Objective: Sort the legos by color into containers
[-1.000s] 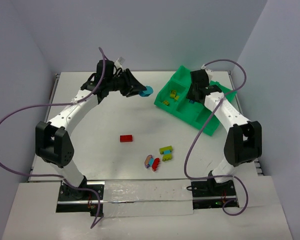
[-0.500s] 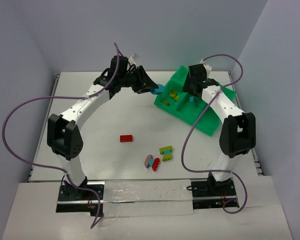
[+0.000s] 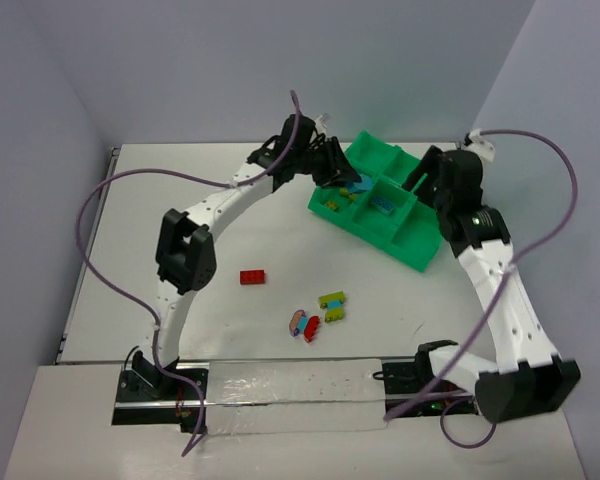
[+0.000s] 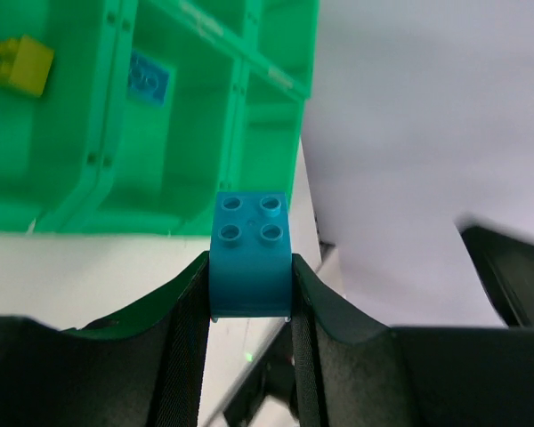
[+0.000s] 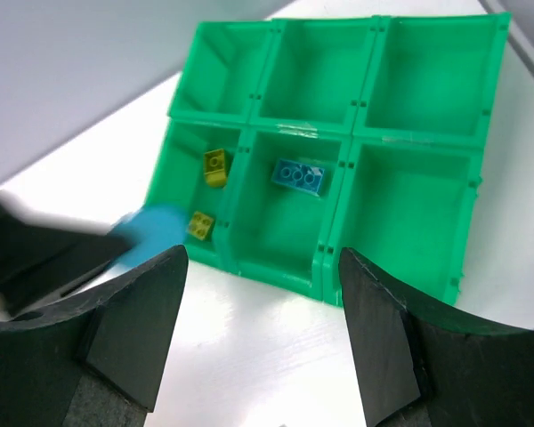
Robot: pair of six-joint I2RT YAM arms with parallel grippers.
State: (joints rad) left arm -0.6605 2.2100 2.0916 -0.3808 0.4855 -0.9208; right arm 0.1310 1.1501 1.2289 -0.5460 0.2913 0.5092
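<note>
White tabletop (image 3: 180, 230), pale walls behind.
Green tray (image 3: 378, 234): far right of the tabletop, six square compartments showing in two rows.
Left claw (image 4: 249, 277): clenched on a cyan brick (image 4: 249, 253), studs toward the wrist camera, held at the tray's edge.
Right claw (image 5: 258, 311): released, nothing between its fingers, poised above the tray.
In the tray: two yellow bricks (image 5: 214, 166) in one compartment; one blue brick (image 5: 300, 175) in the adjoining middle compartment.
On the tabletop: lone red brick (image 3: 252, 277); nearby, a loose cluster (image 3: 318, 315) of yellow, red and pinkish bricks.
</note>
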